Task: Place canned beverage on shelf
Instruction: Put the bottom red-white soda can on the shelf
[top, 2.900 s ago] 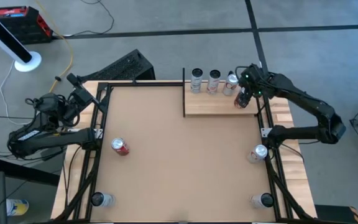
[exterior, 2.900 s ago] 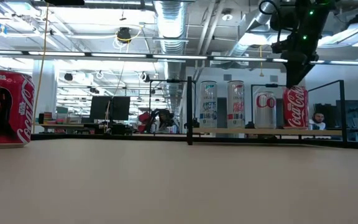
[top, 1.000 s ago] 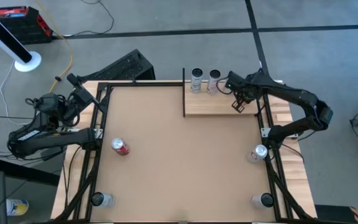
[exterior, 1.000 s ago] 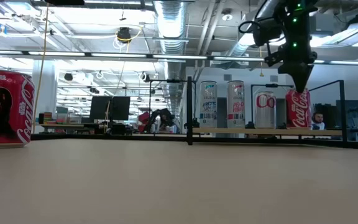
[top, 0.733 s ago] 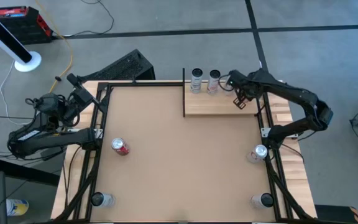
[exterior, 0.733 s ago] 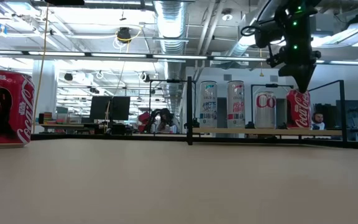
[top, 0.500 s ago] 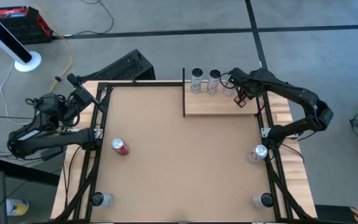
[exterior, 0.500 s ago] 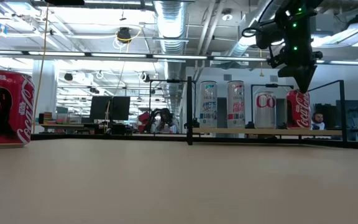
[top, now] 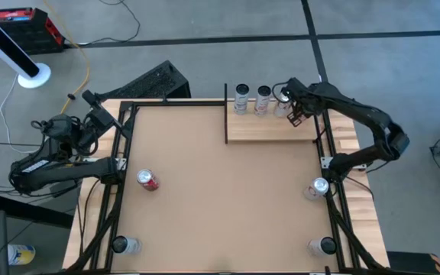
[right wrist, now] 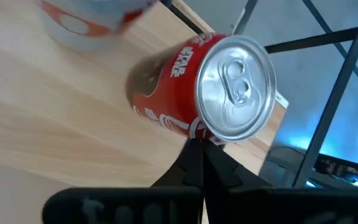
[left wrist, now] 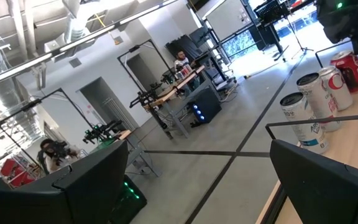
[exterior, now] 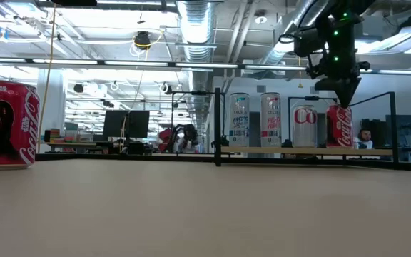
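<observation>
The red cola can [right wrist: 210,99] stood upright on the shelf [top: 270,130], at the table's 1 o'clock corner. Right gripper [exterior: 345,100] hung just above its silver lid, fingers pinched together on nothing. Three more cans [exterior: 271,120] were lined up beside it. Left gripper [top: 98,114] sat at 10 o'clock, fingers spread.

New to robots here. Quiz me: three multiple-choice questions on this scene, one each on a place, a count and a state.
1. Where is the right pincer? A above the red can on the shelf; B over the table's middle; C by the floor.
2. How many cans on the shelf? A two; B four; C six.
3. That red can is: A toppled; B upright; C lifted.
1 A, its tip hangs over the can's top. 2 B, four in a row. 3 B, it stands on the planks.
</observation>
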### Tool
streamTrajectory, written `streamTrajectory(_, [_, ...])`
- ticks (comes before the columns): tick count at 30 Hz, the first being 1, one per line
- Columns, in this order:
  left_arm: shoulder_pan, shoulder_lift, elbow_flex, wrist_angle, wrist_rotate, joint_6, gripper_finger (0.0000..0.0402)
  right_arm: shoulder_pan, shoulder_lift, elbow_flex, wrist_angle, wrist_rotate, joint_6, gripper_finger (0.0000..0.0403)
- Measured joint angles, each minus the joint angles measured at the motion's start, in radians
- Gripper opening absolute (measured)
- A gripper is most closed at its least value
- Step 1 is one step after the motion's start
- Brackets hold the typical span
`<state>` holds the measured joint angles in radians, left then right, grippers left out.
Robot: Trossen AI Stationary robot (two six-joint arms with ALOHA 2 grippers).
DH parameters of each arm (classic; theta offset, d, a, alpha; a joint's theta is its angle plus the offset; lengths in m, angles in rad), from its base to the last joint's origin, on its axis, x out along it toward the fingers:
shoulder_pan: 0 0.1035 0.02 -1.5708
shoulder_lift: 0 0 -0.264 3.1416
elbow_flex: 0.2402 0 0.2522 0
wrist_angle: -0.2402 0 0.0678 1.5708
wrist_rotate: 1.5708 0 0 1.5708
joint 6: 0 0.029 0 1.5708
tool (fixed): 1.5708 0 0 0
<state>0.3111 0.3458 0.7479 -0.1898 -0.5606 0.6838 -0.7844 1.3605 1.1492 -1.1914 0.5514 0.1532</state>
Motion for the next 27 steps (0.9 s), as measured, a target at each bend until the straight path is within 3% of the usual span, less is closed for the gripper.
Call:
streamTrajectory(12, [0.0, 0.0, 0.0, 0.0, 0.0, 0.0, 0.0379, -0.021, 0.156, -0.001, 0.007, 0.054, -0.019, 0.0018])
streamTrajectory(27, [0.0, 0.0, 0.0, 0.0, 0.0, 0.0, 0.0379, -0.02, 0.032, -0.001, 0.064, 0.057, -0.003, 0.0018])
